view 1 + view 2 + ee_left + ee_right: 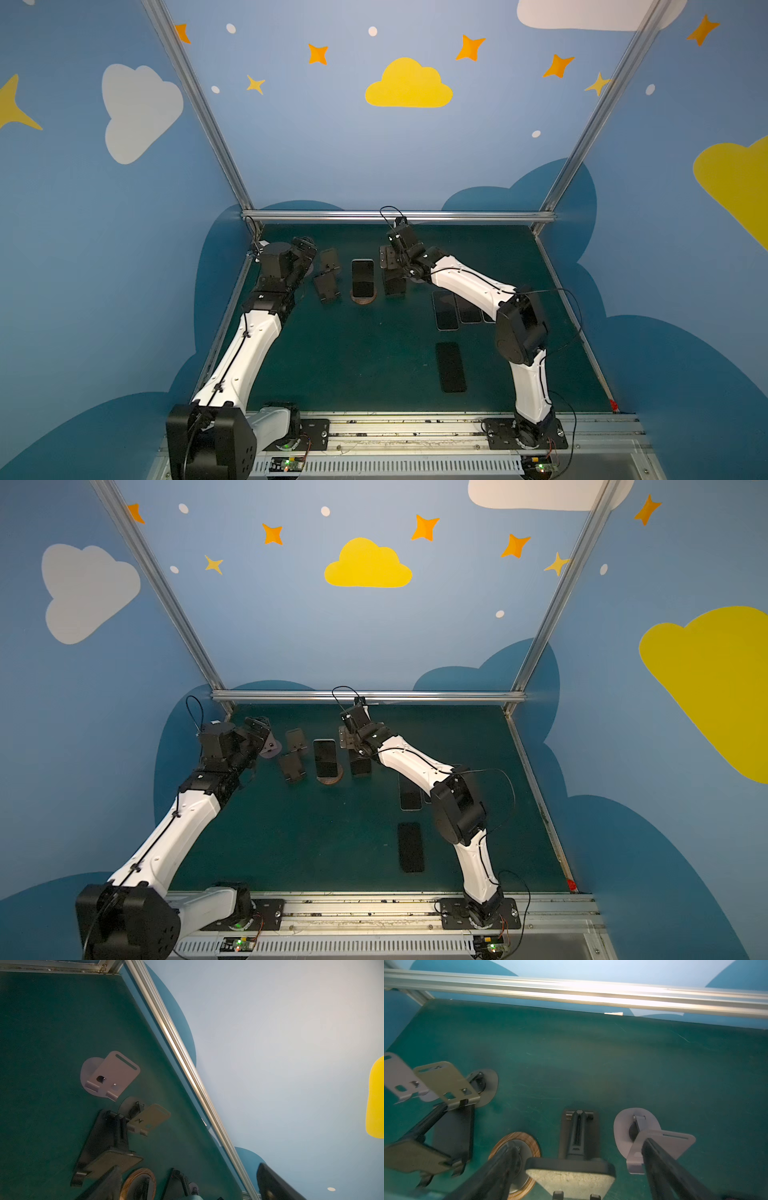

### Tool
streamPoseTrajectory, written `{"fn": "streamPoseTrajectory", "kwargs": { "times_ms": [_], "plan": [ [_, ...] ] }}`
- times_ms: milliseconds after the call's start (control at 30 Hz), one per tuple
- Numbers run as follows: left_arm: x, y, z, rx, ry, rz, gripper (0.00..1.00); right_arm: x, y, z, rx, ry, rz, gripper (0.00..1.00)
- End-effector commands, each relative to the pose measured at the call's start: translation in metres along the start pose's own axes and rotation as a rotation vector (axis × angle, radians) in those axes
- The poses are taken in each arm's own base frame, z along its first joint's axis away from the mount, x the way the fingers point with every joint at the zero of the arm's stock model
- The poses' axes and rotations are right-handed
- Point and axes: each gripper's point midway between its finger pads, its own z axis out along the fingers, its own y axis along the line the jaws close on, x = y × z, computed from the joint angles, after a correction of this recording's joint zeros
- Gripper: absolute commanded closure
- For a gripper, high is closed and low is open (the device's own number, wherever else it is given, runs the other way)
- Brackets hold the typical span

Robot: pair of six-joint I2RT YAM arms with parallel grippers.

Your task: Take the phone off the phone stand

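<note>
A: Right gripper state?
B: Jaws were spread wide, nothing in them. It hung over the row of stands near the table's far edge, above the empty black stand, one place right of the target. Left gripper was also wide and empty, by the far-left corner.
A: Phone?
B: Phone was leaning upright, screen dark, on the wood-based phone stand, mid-row. Nothing was touching it.
A: Risks?
B: Tight spacing. The black stand sat just beside it on one side, a folding black stand on the other. Wide jaws could've clipped either while lining up, or closed on the wrong stand. If the phone's bottom edge caught the lip, the pull would likely have dragged or tipped the stand. It's a glossy slab, so a slip was possible too.
A: Markings?
B: Nothing legible. Spare phones lay flat toward the right edge, with no brand readable.
</note>
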Motion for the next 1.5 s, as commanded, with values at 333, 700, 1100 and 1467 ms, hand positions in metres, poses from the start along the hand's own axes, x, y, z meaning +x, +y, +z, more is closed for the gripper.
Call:
{"fn": "streamPoseTrajectory", "kwargs": {
  "times_ms": [333,700,1100,1467],
  "plan": [
    [0.001,-0.007,0.002,0.052,0.011,-0.002,0.0,0.015,0.003,0.017,0.049,-0.021,0.056,0.06],
    [0.003,-0.008,0.003,0.058,0.02,-0.004,0.0,0.024,-0.001,0.029,0.05,-0.012,0.059,0.11],
    [-0.002,-0.006,0.001,0.054,0.001,-0.002,0.0,0.03,-0.004,0.039,0.061,-0.001,0.072,0.14],
    [-0.002,-0.007,0.002,0.058,0.003,-0.006,0.0,0.034,0.0,0.042,0.047,0.01,0.066,0.22]
  ]
}}
